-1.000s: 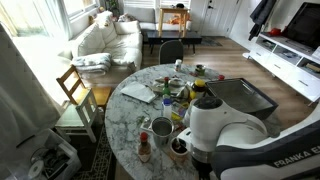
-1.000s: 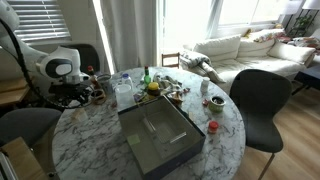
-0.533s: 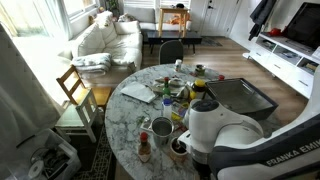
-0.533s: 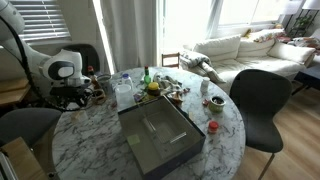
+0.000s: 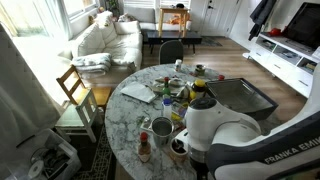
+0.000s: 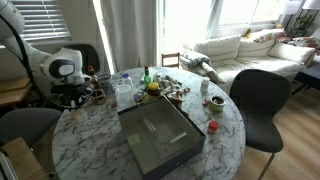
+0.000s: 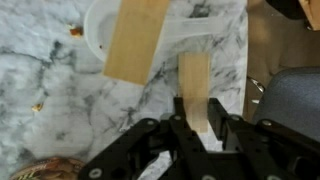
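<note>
In the wrist view the black gripper (image 7: 197, 118) comes in from the bottom edge, right of centre. Its jaws stand narrow, closed on the lower end of a narrow pale wooden strip (image 7: 194, 82). One finger presses each long side of the strip. The strip runs straight up from between the fingers and lies flat on the white-and-grey marble table (image 7: 60, 110).

The strip's upper end stops just short of a white plastic dish (image 7: 200, 35) at the top centre. A wider pale wooden board (image 7: 138, 40) lies tilted across that dish, up and to the left of the strip and apart from it.

In an exterior view the arm's white body (image 5: 215, 125) is at the lower right, with the gripper cut off by the bottom edge.
</note>
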`<state>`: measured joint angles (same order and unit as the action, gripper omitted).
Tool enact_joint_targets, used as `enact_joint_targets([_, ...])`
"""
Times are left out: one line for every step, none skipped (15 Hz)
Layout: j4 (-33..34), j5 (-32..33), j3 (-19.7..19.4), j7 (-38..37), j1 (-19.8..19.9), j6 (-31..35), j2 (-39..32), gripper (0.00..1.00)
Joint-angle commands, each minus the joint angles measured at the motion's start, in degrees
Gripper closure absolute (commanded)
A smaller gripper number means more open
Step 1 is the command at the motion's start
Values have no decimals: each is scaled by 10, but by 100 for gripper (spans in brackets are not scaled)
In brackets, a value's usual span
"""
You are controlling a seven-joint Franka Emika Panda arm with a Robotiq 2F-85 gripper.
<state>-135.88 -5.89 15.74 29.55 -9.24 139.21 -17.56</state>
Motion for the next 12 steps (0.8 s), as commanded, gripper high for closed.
enact_joint_targets([5,7,8,-3,6,-21,9,93])
enact_joint_targets([6,6,9,-1,7,-22,9,93])
enact_joint_targets([7,7,10,-1,6,-25,10,93])
enact_joint_targets([7,6,10,-1,6,-28,13,93])
enact_joint_targets([5,1,13,1,7,-34,22,93])
enact_joint_targets([4,-3,16,-5,6,-46,34,93])
enact_joint_targets([3,-4,17,-12,3,-61,46,93])
enact_joint_targets([0,-7,19,-17,1,-78,62,93])
enact_joint_targets([-4,-9,19,-25,-1,-96,78,93])
enact_joint_targets([-8,-12,18,-32,-3,-114,95,93])
enact_joint_targets([-14,-15,14,-43,-3,-127,112,93])
enact_joint_targets([-18,-19,12,-46,-4,-133,127,93])
